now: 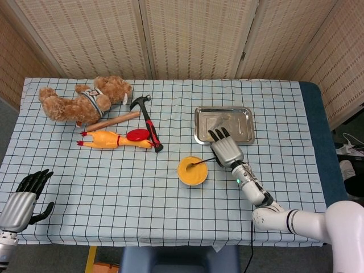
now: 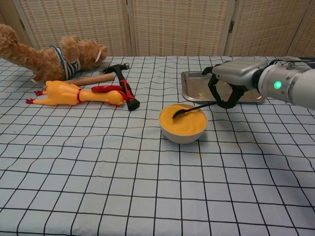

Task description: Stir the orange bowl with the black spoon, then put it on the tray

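The orange bowl [image 1: 192, 171] [image 2: 183, 123] sits mid-table on the checked cloth. My right hand [image 1: 226, 149] [image 2: 231, 83] holds the black spoon [image 1: 201, 164] [image 2: 191, 109] by its handle, just right of the bowl; the spoon's head dips over the bowl's inside. The metal tray [image 1: 223, 125] [image 2: 192, 87] lies right behind that hand. My left hand [image 1: 25, 196] hangs open at the table's near left corner, seen only in the head view, holding nothing.
A teddy bear [image 1: 82, 100] [image 2: 49, 56], a wooden rolling pin [image 1: 114, 120], a rubber chicken [image 1: 114, 140] [image 2: 74, 94], a red disc [image 1: 137, 134] and a red-handled hammer [image 1: 148, 120] [image 2: 124, 86] lie at the back left. Wicker screens stand behind the table.
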